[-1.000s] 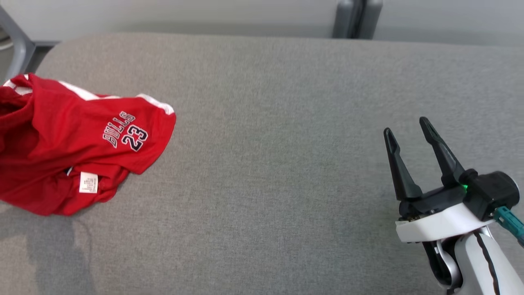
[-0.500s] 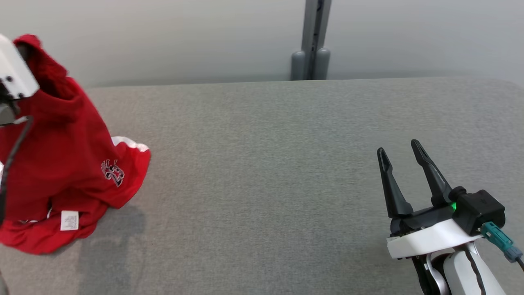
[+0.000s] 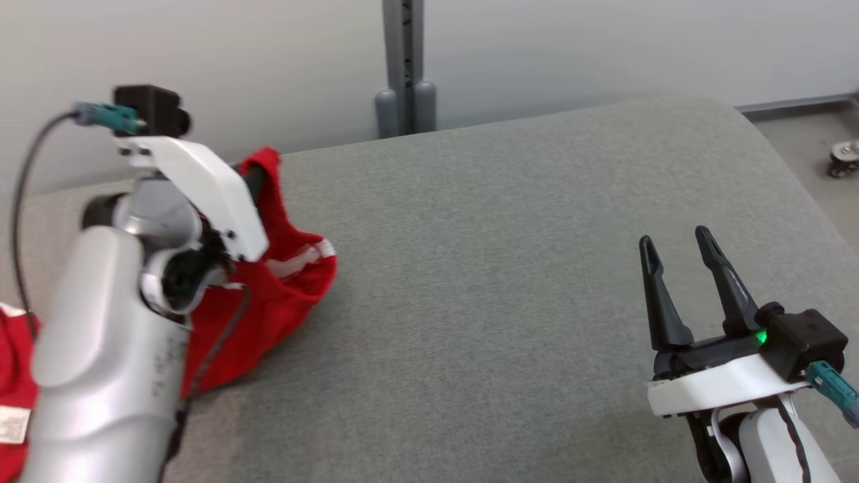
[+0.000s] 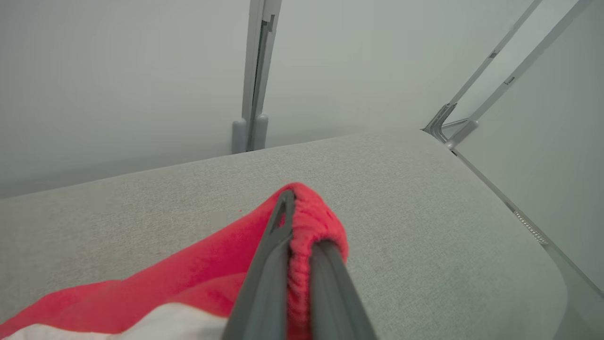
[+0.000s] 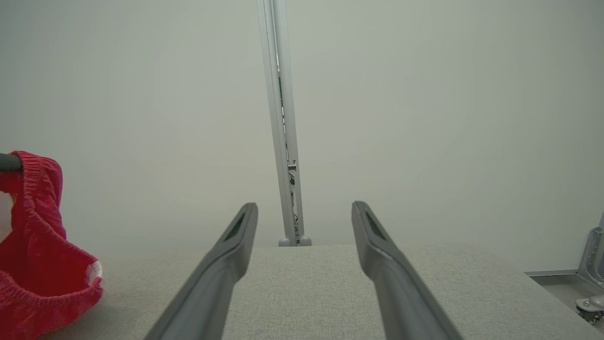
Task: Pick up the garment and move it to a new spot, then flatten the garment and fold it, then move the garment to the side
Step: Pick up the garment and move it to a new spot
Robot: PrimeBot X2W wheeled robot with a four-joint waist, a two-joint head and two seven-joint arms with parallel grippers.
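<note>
Left gripper (image 4: 302, 222): closed on the gathered red hem of the garment (image 3: 282, 295), with the cloth bunched over and between its two fingers in the left wrist view.
Right gripper (image 3: 674, 237): jaws spread wide with nothing between them, hovering over the bare right part of the desk (image 3: 510, 282), well apart from the garment.
Garment position: at the left side of the grey fabric-covered desk. Its pinched edge is raised above the surface and the rest hangs down, with the lower folds resting on the desk. Part of it is hidden behind the left arm (image 3: 114, 349).
Garment shape: crumpled and draped, not spread out. A white trim band shows near its right edge.
Done so far: the grasp looks secure and the lift has begun.
In hand: judged to be the carry to a new spot, since the garment is not yet set down anywhere flat.
Left to do: lay it down, flatten it, fold it, then move it to the side.
Overall progress: early, within the first of the three stages.
</note>
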